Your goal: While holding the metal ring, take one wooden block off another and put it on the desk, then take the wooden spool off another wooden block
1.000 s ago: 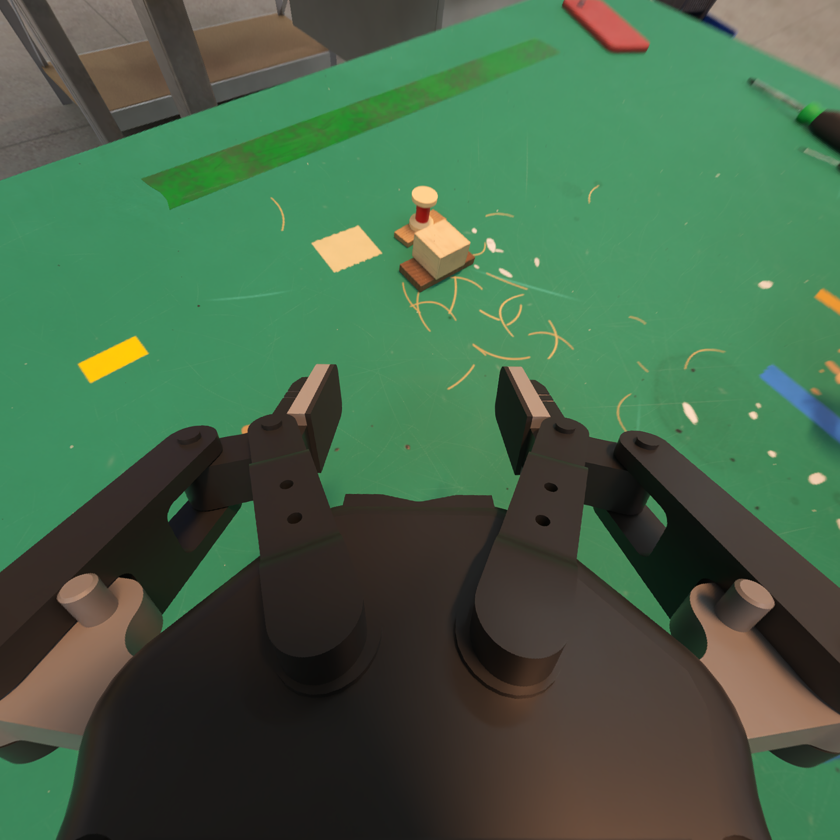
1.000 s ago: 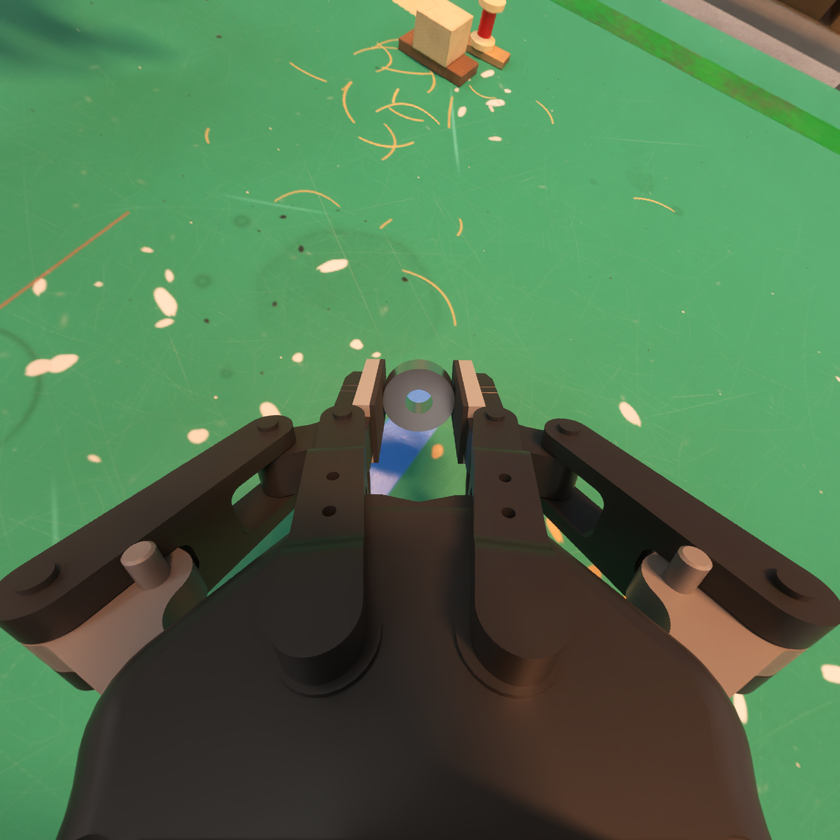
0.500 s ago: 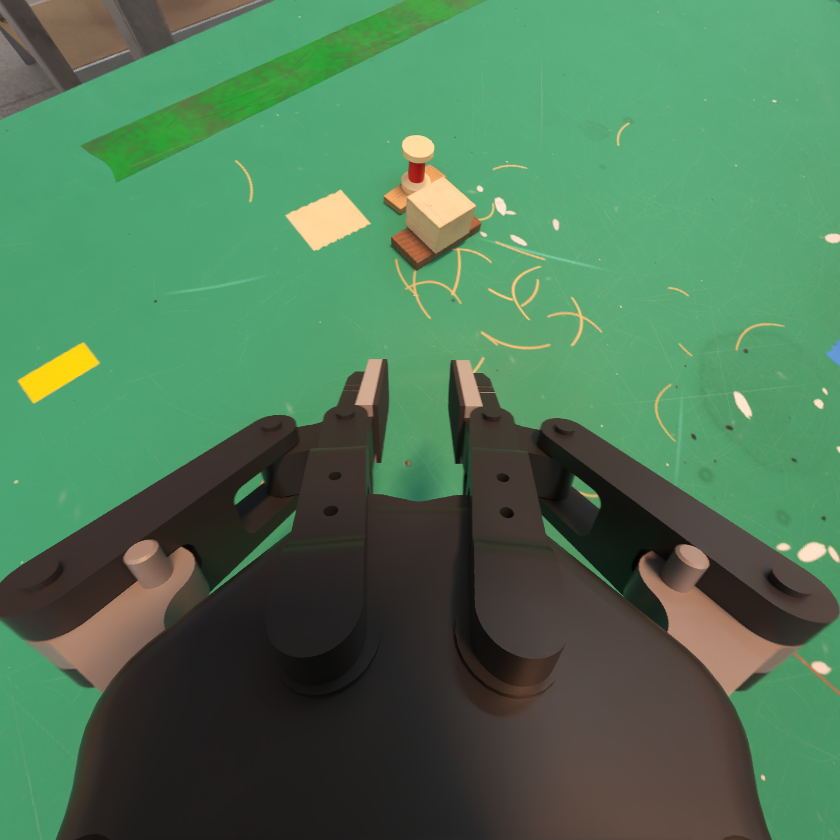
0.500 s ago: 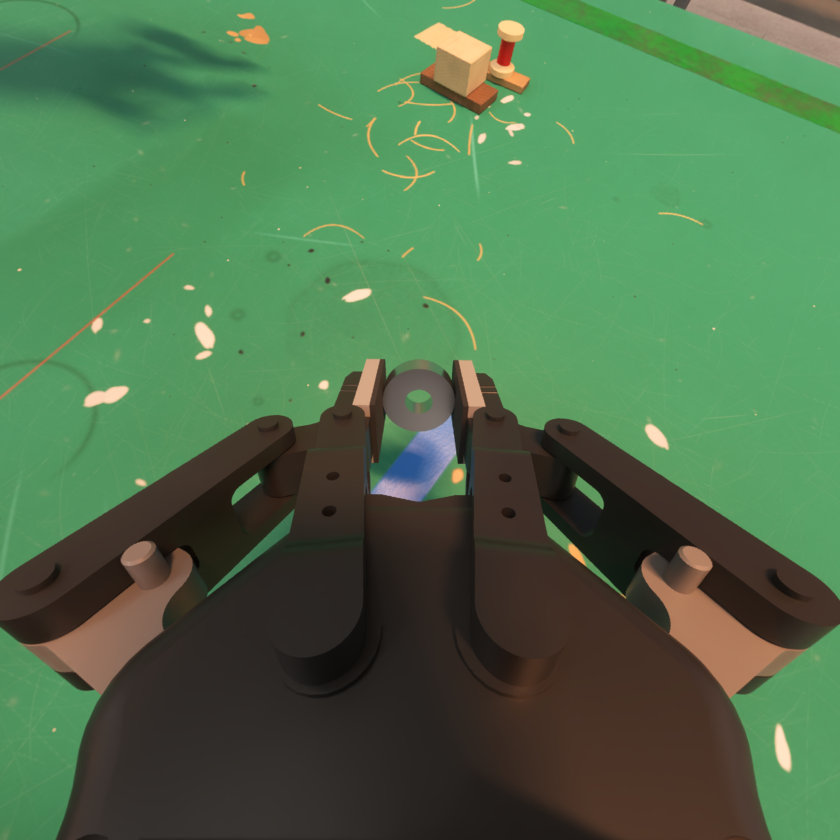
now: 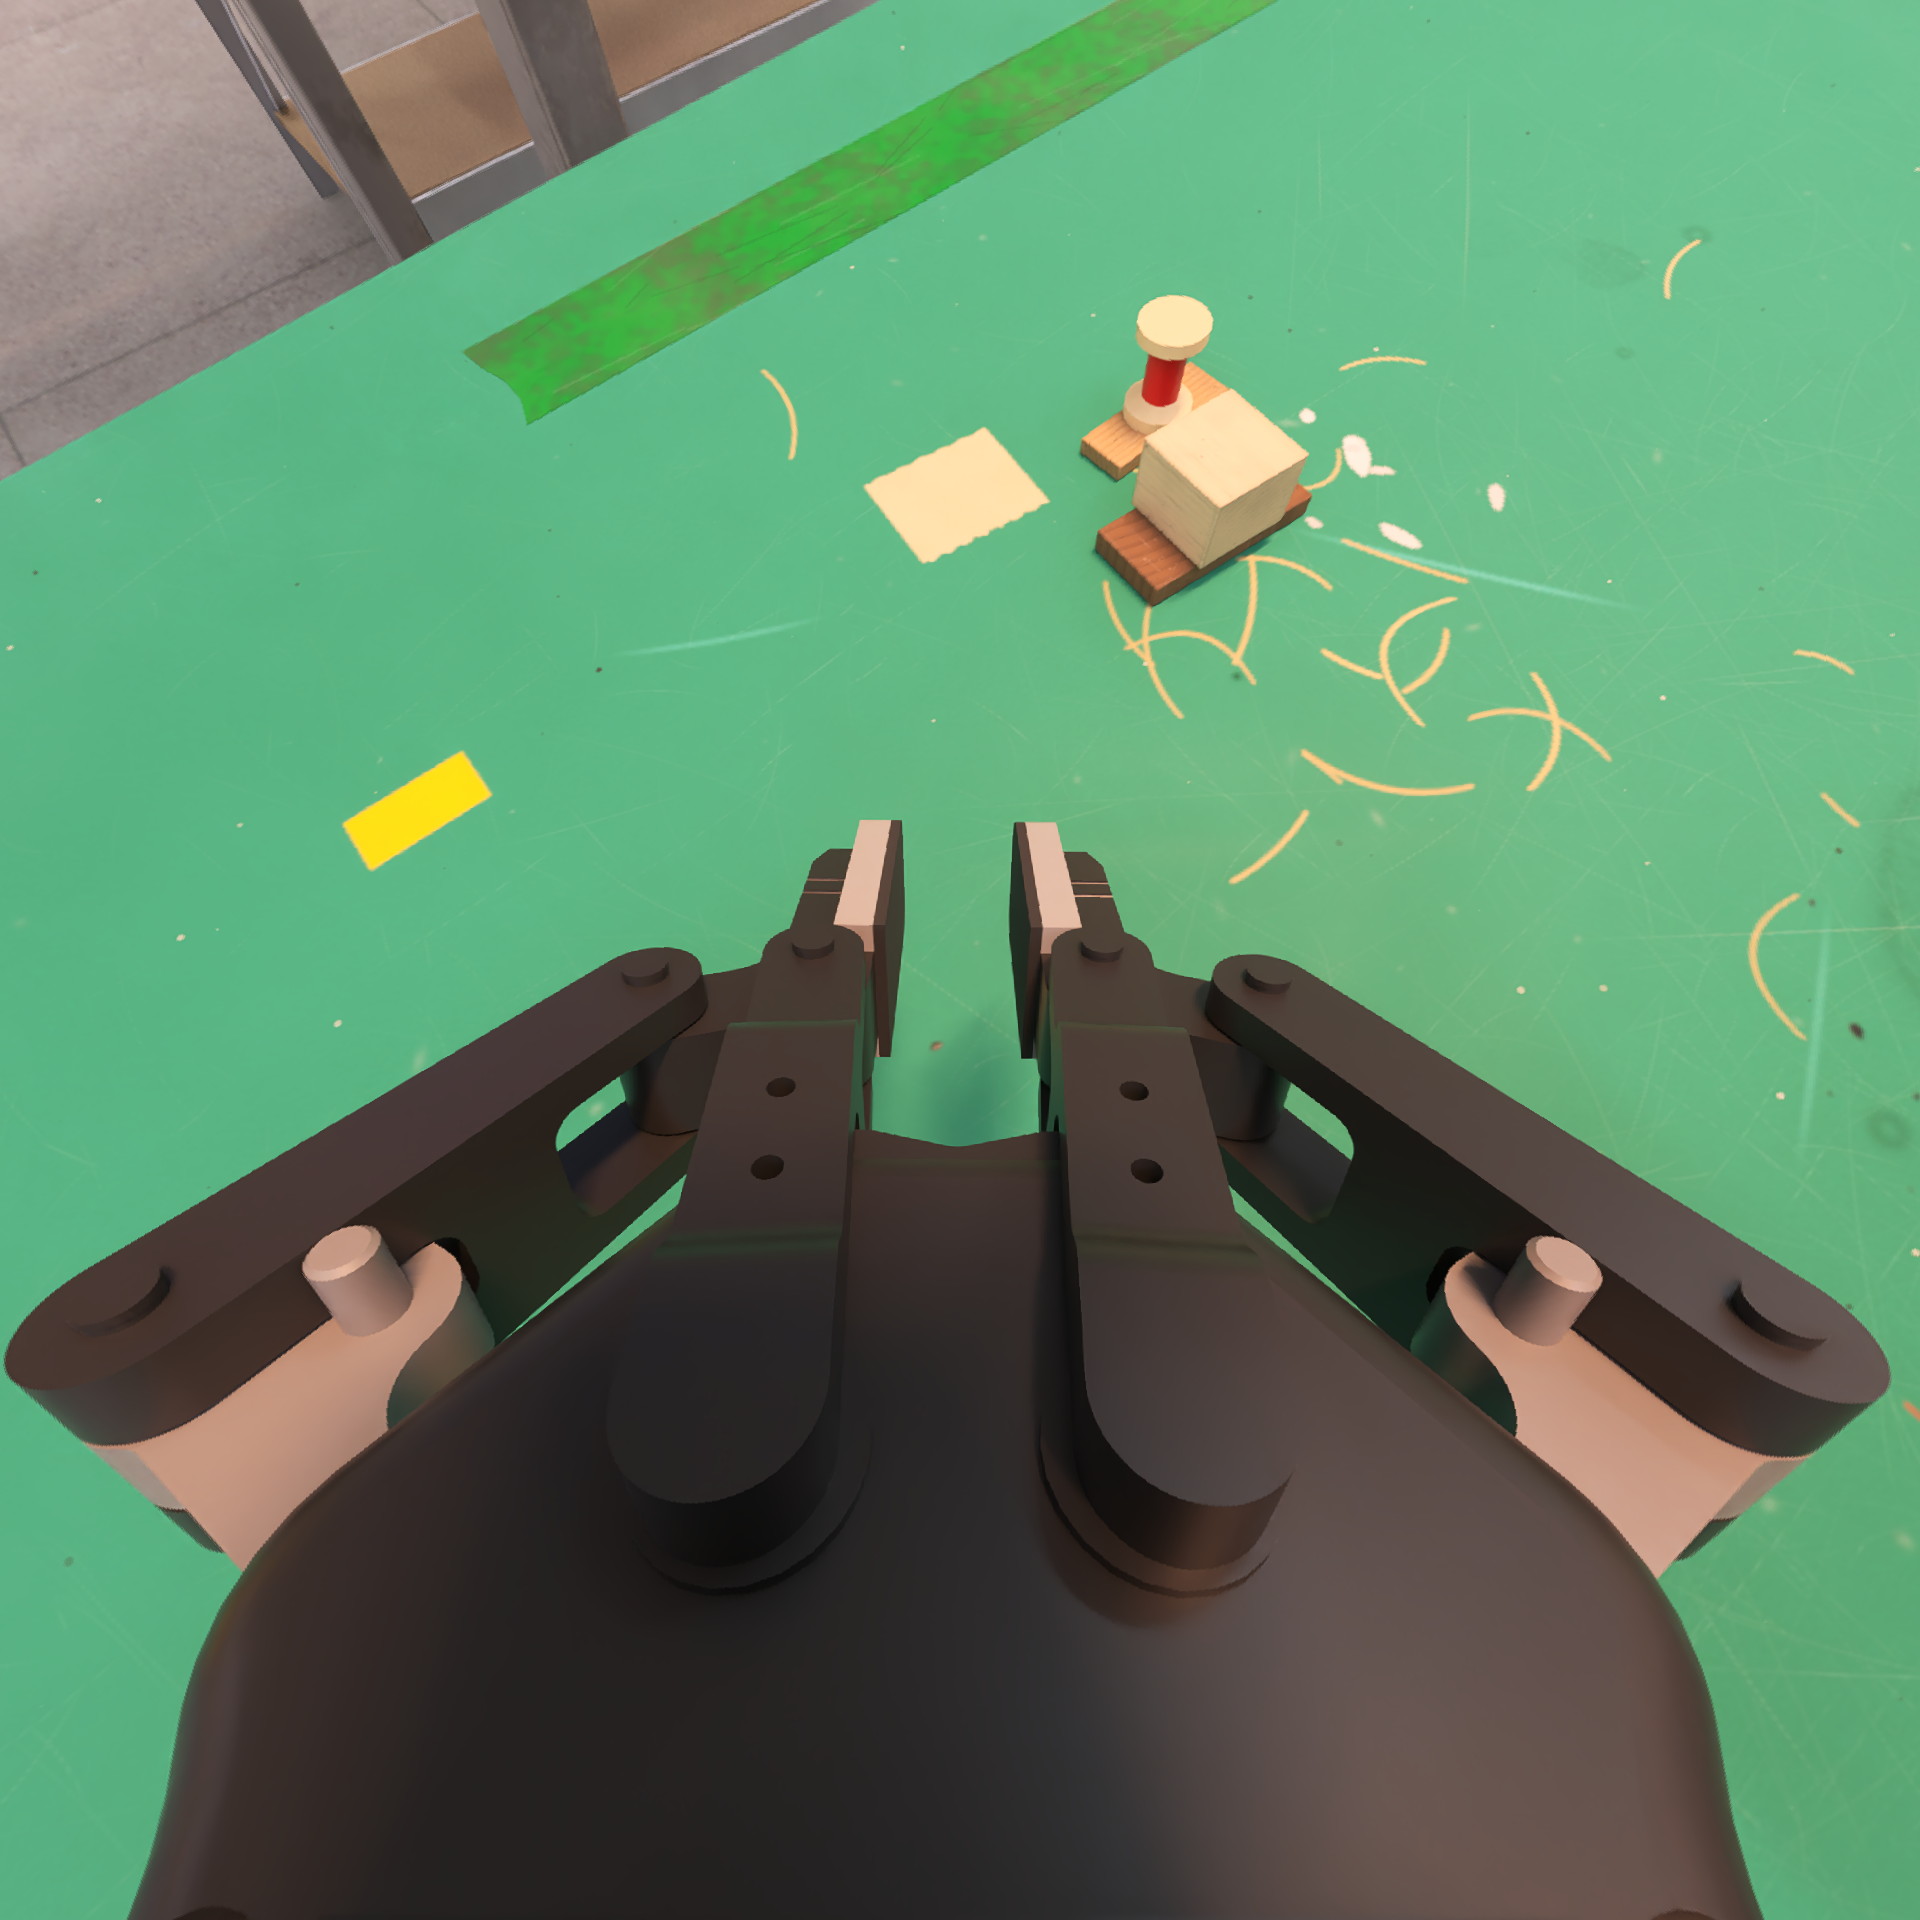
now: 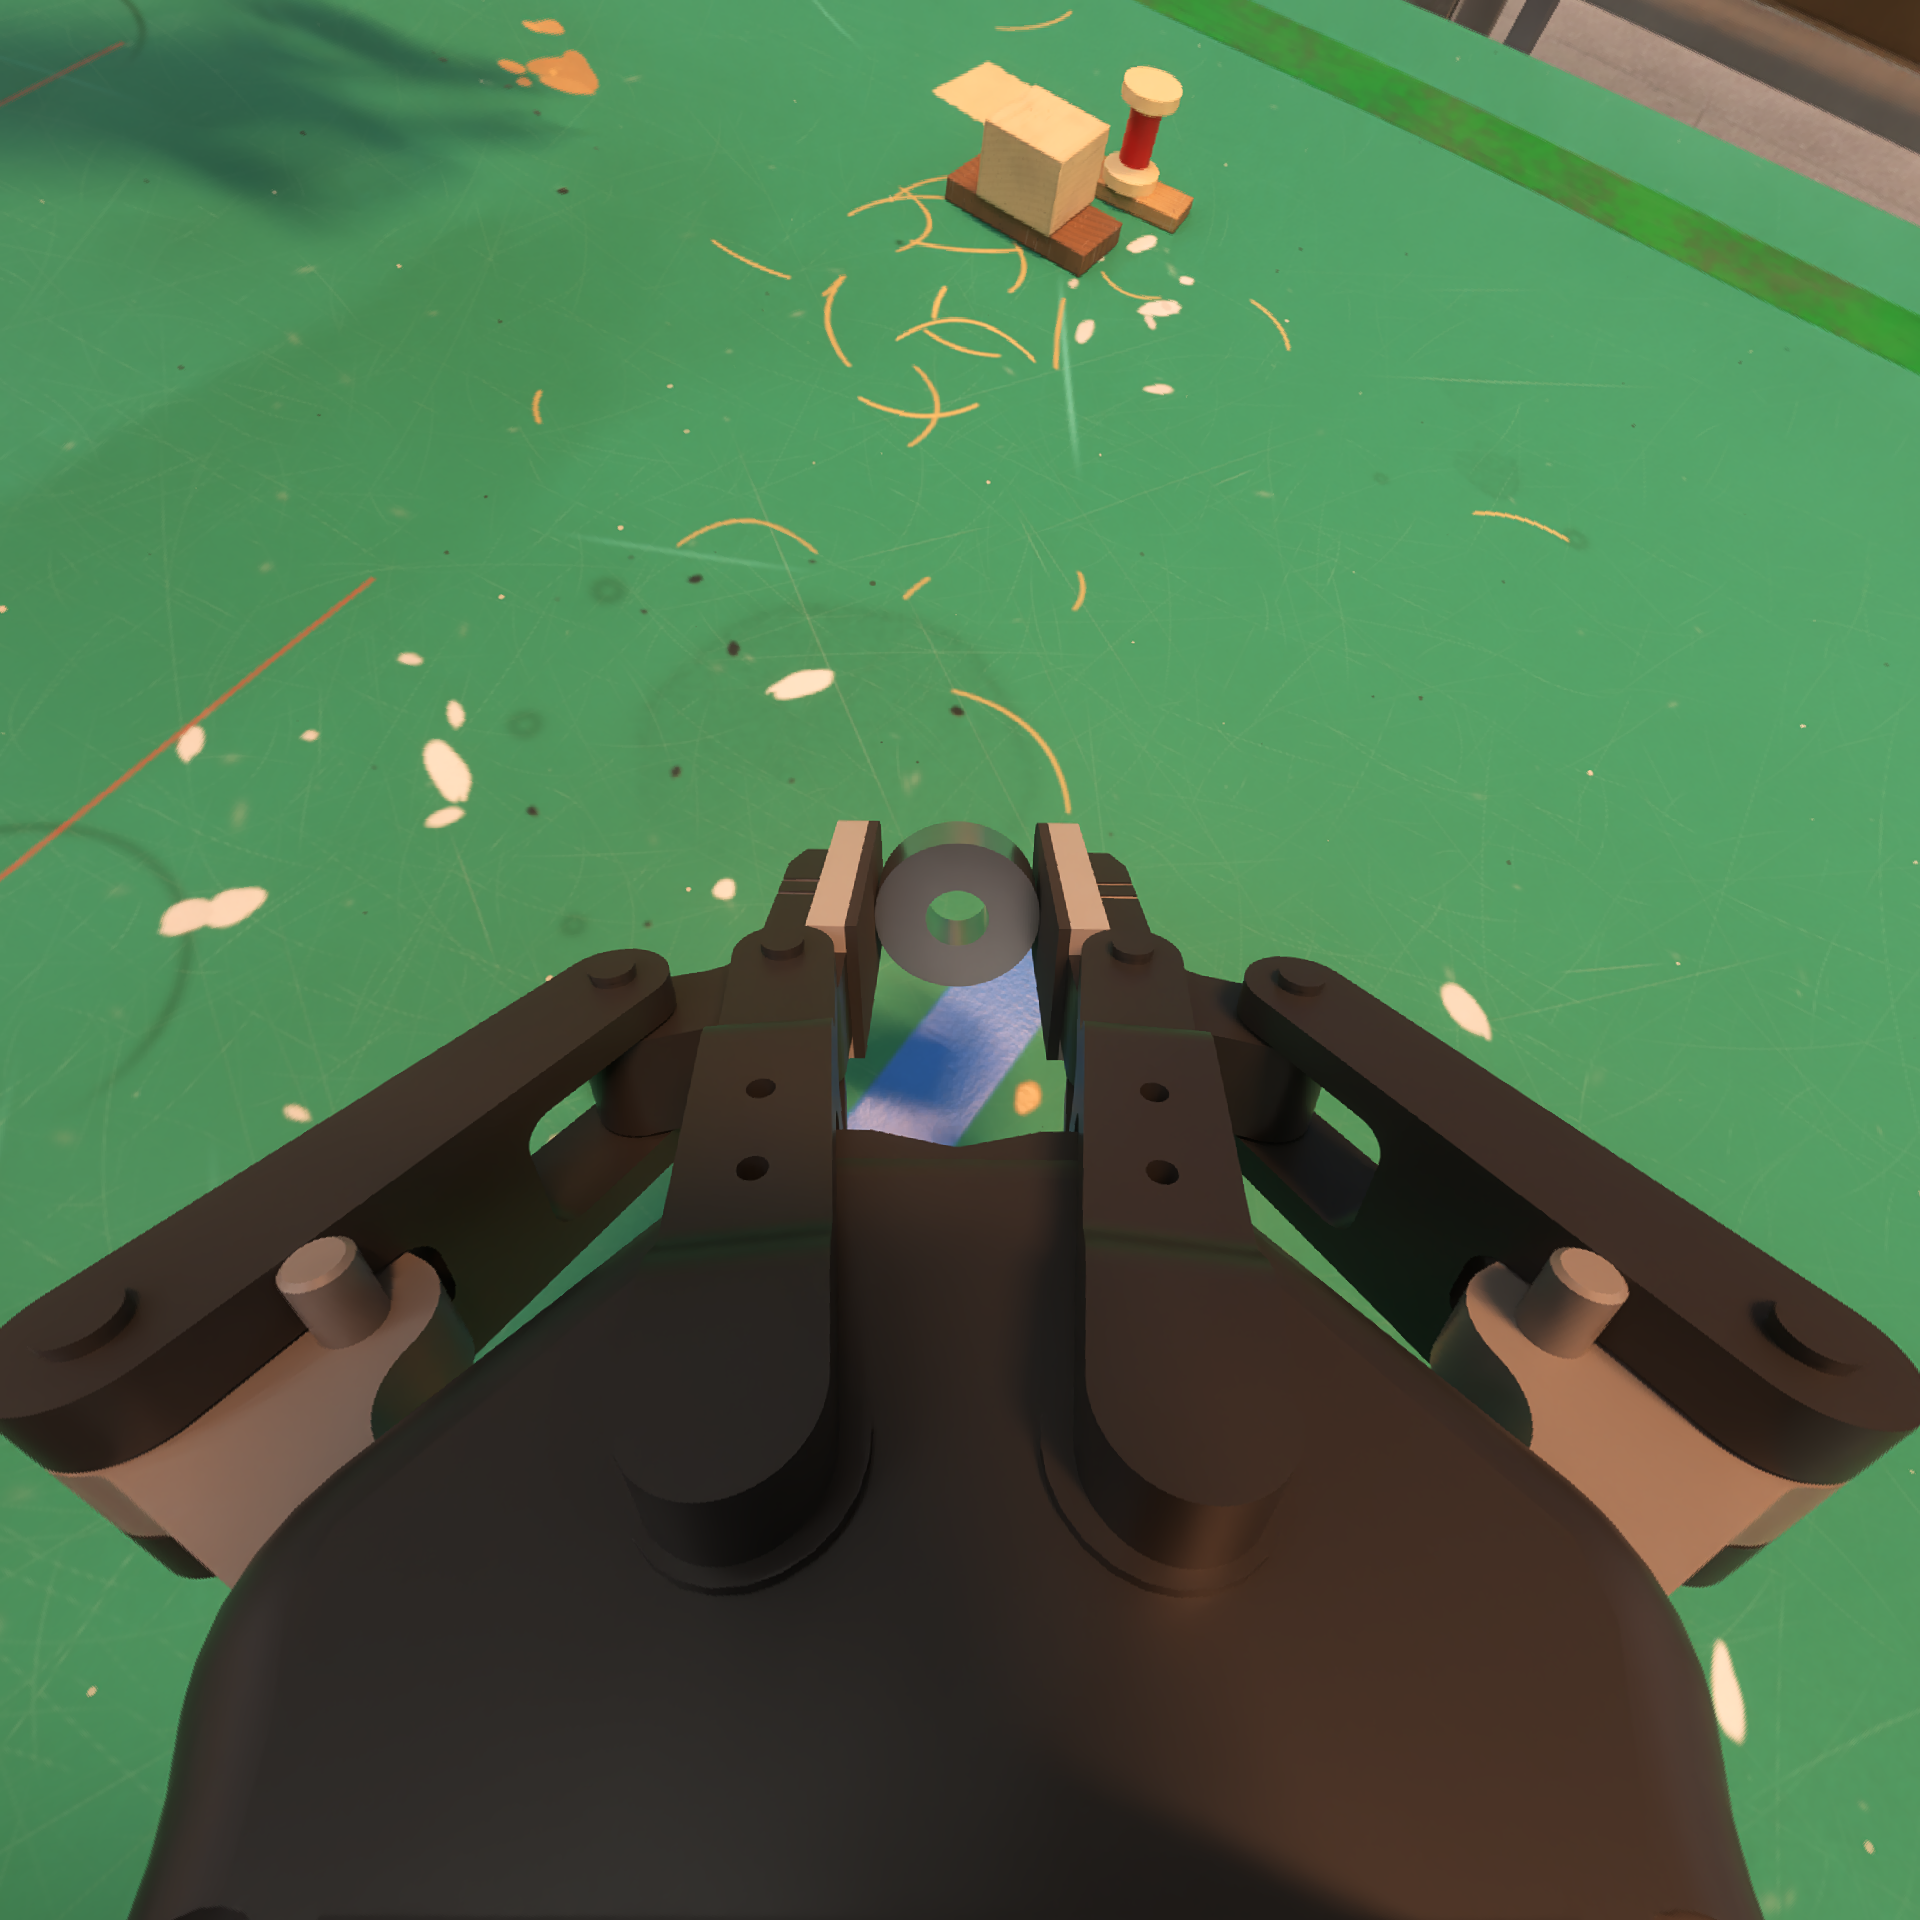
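A pale wooden cube point(image 5: 1216, 473) sits on a dark brown flat block point(image 5: 1143, 556). Right behind it a wooden spool point(image 5: 1162, 364) with a red core stands upright on a light brown flat block point(image 5: 1107, 447). My left gripper point(image 5: 956, 873) is empty, its jaws narrowly apart, well short of the stack and left of it. My right gripper point(image 6: 956, 883) is shut on the grey metal ring point(image 6: 956, 914) and holds it above the desk. From there the cube point(image 6: 1039, 166), the dark block point(image 6: 1081, 244) and the spool point(image 6: 1141, 130) are far ahead.
The green desk carries a beige patch point(image 5: 956, 509) left of the stack, a yellow tape piece point(image 5: 416, 795), a dark green tape strip point(image 5: 831, 208) and scattered wood shavings point(image 5: 1392, 665). The desk edge and metal shelf legs point(image 5: 343, 125) are far left. Blue tape point(image 6: 956, 1049) lies under the right gripper.
My left gripper's jaws closed from wide apart to a narrow gap, and the stack has shifted right and grown in its view. The right gripper kept the ring; the stack sits lower in its view.
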Robot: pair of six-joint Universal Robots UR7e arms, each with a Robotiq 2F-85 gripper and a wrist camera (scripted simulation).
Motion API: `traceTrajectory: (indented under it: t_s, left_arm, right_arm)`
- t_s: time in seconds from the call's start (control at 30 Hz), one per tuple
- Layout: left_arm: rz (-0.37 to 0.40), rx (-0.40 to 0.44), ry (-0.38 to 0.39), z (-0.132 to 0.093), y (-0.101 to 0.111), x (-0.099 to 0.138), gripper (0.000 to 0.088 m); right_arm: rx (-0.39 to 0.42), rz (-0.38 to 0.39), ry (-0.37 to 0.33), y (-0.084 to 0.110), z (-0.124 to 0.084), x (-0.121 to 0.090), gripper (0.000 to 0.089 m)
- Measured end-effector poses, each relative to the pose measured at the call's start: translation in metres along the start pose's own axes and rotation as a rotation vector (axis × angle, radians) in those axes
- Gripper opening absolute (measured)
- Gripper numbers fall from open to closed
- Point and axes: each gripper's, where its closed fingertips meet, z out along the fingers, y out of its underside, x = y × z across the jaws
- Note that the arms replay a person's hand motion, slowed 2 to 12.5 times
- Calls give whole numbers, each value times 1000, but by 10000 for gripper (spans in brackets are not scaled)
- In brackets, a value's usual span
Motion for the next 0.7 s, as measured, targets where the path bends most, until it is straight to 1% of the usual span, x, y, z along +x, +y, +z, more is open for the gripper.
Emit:
traceTrajectory:
  t_s: [0.1,0.3,0.53,0.7]
  left_arm:
    - [-5,-1,8,-2,3,-8,211]
    - [-36,1,25,-7,7,-27,208]
    - [-52,-1,15,-11,9,-50,208]
    - [-42,5,2,-11,9,-60,208]
  right_arm:
    - [3,7,-3,0,0,0,260]
    - [3,14,-9,0,1,0,260]
    - [0,10,-14,0,3,0,260]
    - [-9,3,-18,1,4,0,260]
